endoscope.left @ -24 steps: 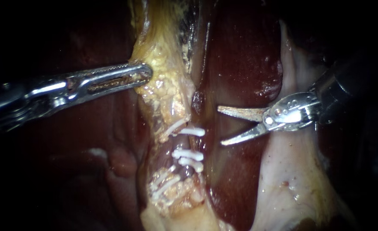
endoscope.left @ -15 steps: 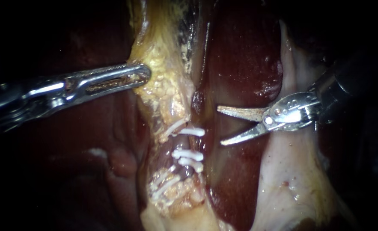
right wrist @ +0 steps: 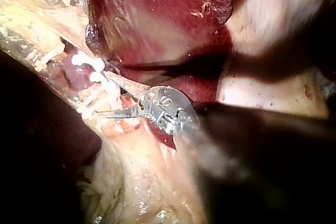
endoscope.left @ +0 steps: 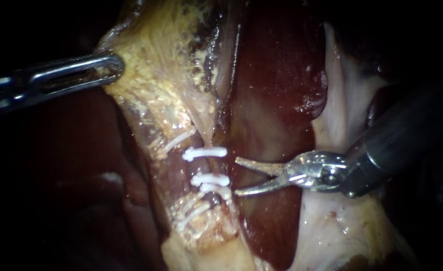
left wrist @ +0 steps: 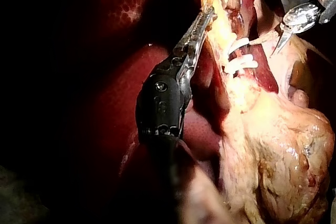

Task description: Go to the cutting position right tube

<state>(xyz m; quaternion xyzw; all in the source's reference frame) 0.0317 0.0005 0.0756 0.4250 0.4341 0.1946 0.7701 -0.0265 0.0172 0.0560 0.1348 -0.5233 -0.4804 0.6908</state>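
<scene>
My right instrument [endoscope.left: 236, 176] has its pincer apart, tips just beside the right tube [endoscope.left: 205, 166], level with its bare stretch between clips [endoscope.left: 204, 153]. I should ease straight in so the tube sits between the tips, clear of the clips. Beyond the tube, my left instrument [endoscope.left: 116, 65], pincer clamped on fatty tissue [endoscope.left: 156, 85], holds it taut. Liver [endoscope.left: 276, 90] borders my approach.

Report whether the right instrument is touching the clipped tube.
Cannot tell. In the endoscope view the right instrument ends right beside the clips on the tube; neither gap nor contact is plain, and both wrist views are no clearer.
</scene>
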